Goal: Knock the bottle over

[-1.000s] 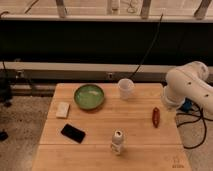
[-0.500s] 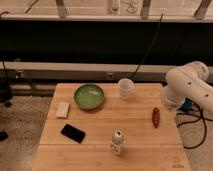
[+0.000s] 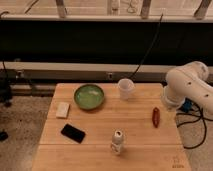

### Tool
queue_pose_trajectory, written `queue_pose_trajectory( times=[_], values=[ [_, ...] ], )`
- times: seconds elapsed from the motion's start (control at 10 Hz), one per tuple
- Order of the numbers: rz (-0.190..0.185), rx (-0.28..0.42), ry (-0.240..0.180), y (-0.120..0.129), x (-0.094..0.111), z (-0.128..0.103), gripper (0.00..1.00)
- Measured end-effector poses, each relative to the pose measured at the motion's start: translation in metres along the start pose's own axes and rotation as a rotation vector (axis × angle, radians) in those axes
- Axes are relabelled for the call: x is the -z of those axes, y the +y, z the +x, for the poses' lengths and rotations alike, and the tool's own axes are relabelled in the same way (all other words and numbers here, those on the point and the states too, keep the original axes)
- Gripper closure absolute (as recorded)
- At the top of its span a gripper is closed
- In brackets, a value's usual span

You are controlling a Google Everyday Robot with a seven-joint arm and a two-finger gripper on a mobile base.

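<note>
- Wooden table [image 3: 100, 152] is carrying the same layout as in the views a moment earlier; nothing on it is shifting.
- Standing upright toward 6 o'clock from the table's middle, near the front edge, the bottle [image 3: 117, 142] is not yet tipping or leaning.
- At 3 o'clock, just off the table's right edge, the bulky white arm [image 3: 187, 87] is holding the same folded pose it had a moment earlier.
- Somewhere behind that white housing the gripper is hiding, so I cannot tell whether it is open or closed.
- Lying between the arm and the bottle, toward 4 o'clock, the small reddish-brown object [image 3: 156, 117] is sitting closest to the arm's likely path.
- Toward 12 o'clock the white cup [image 3: 125, 89] is standing, with the green bowl [image 3: 89, 96] at 11 o'clock beside it.
- At 9 o'clock a pale block [image 3: 62, 109] is lying, and a black phone [image 3: 73, 133] is resting at 8 o'clock, near the bottle but apart from it.
- Judging from this stillness, the reach is not yet starting, and the whole knock is remaining to be done.
- Any sweep would probably be coming from 3 o'clock toward 6 o'clock, passing the reddish-brown object on the way.
</note>
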Motion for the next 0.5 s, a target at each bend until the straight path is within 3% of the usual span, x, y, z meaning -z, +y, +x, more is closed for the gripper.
queue_pose_trajectory(
  times=[0.5],
  values=[
    [-0.003,0.011,0.007,0.0072,-0.0112,-0.0083,0.2]
  ],
)
